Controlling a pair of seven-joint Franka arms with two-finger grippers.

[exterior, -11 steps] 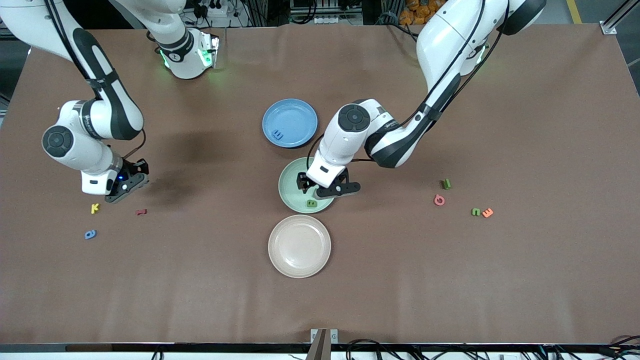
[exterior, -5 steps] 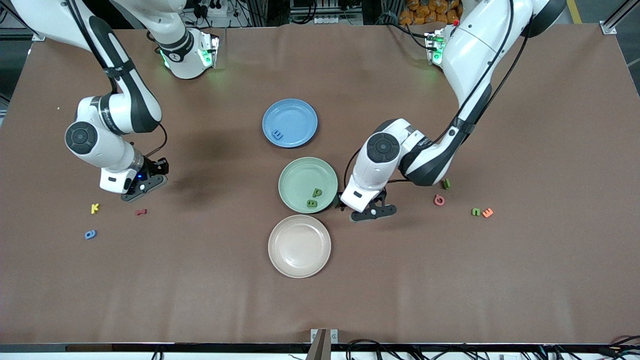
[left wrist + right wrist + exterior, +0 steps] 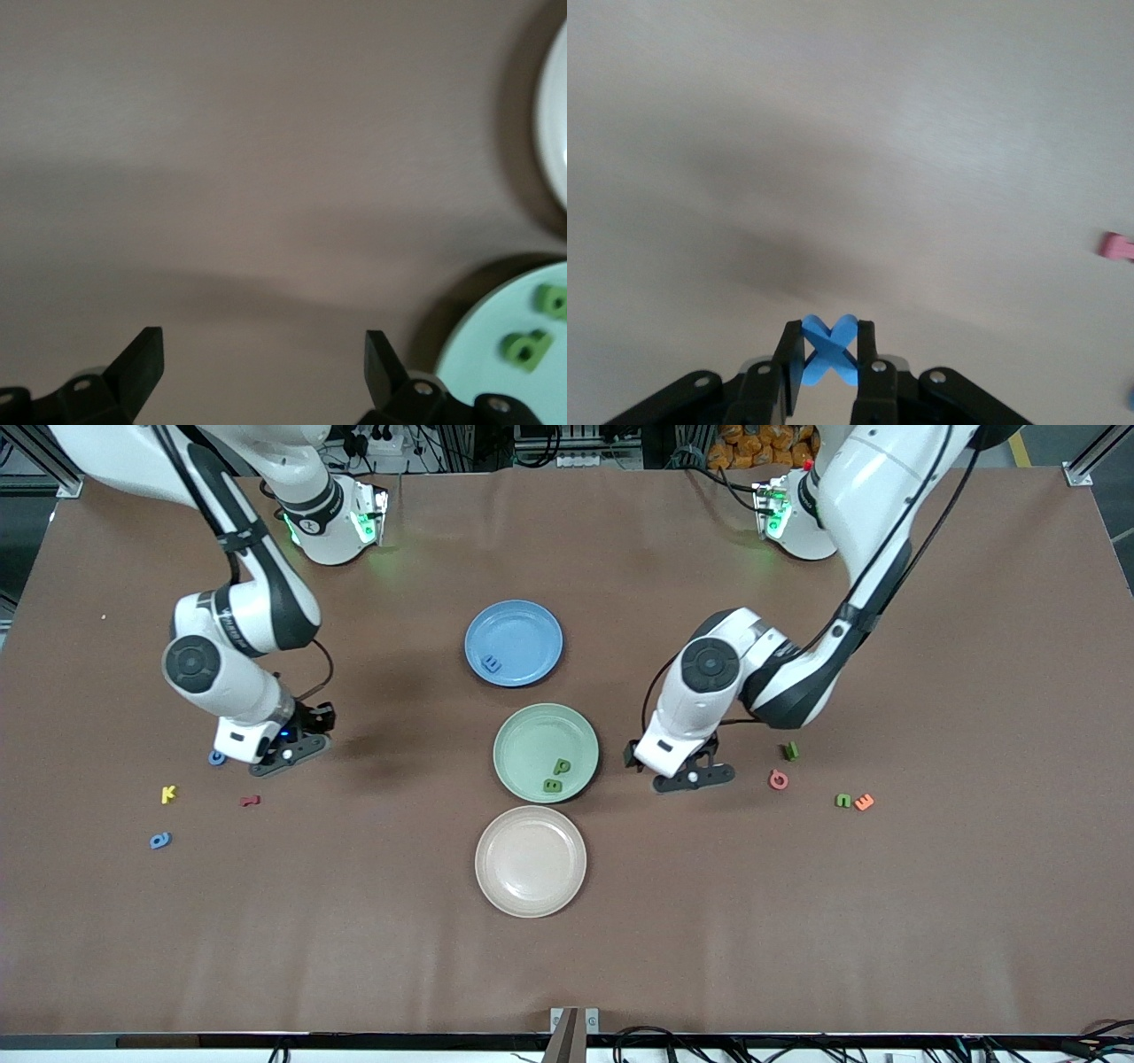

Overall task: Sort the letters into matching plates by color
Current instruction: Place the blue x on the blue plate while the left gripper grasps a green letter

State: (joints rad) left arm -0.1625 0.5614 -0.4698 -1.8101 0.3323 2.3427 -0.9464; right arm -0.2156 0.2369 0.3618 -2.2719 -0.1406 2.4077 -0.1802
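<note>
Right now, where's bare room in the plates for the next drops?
Beige plate holds nothing. Blue plate has one blue letter at its camera-side rim; the rest is bare. Green plate is crowded only where two green letters sit; its part toward the blue plate is free.

My right gripper [image 3: 828, 354] pinches a blue X-shaped letter [image 3: 829, 348] between its two fingers [image 3: 788, 363], up over the bare brown table [image 3: 859, 133]. A small pink piece [image 3: 1117, 246] lies well apart on the table, cut by the frame's edge.
</note>
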